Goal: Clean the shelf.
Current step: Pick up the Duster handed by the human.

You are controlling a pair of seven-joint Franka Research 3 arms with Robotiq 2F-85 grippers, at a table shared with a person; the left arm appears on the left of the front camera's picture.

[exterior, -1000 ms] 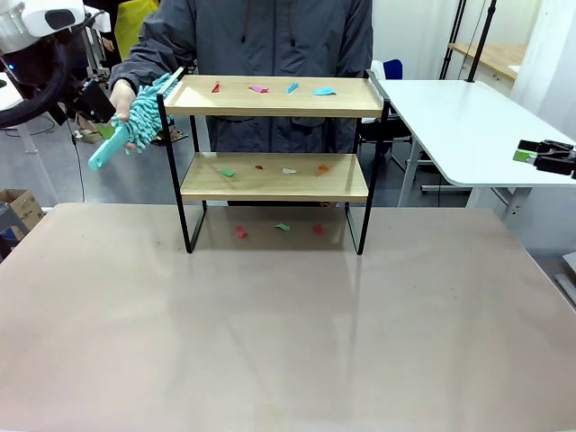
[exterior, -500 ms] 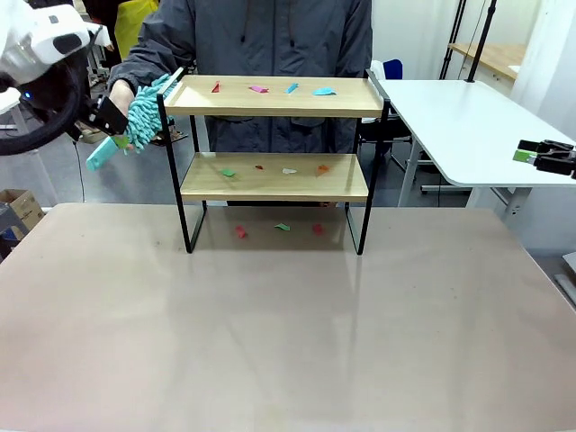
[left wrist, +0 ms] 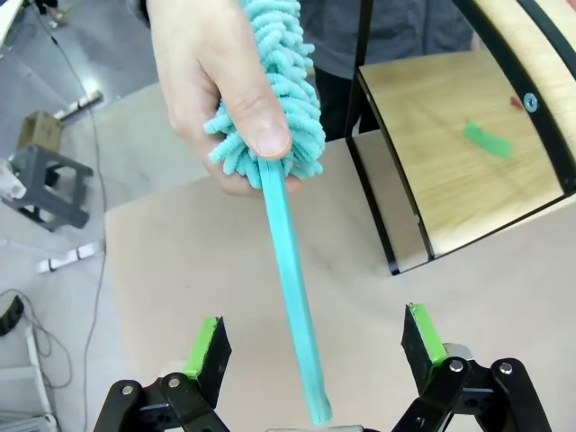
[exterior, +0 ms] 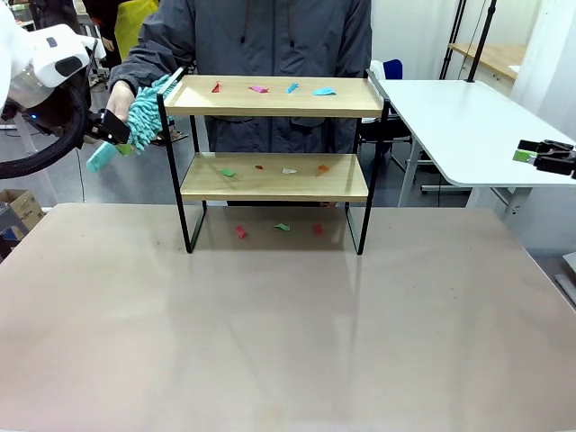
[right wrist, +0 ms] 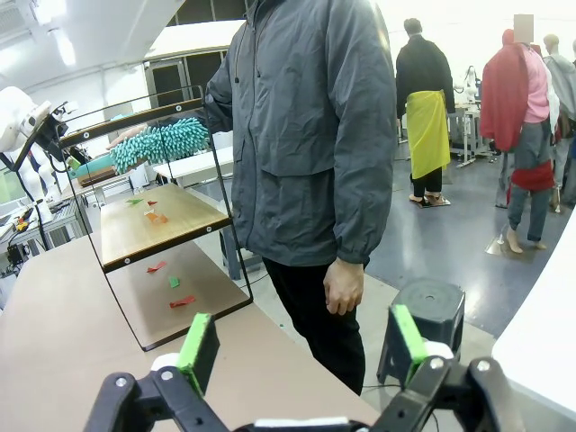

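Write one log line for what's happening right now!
left end effector: open around duster handle | person's hand: holding duster head | right end effector: open, empty | shelf: scraps on both boards

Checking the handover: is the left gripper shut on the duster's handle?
Open: left gripper pads stand wide apart, either side of the duster handle without touching it; the person's hand holds its head.

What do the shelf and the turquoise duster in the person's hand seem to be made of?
The two-tier shelf: light boards with wood grain, in a thin black frame, probably painted metal. The turquoise duster: fluffy chenille-like fabric head; smooth flat handle, likely plastic.
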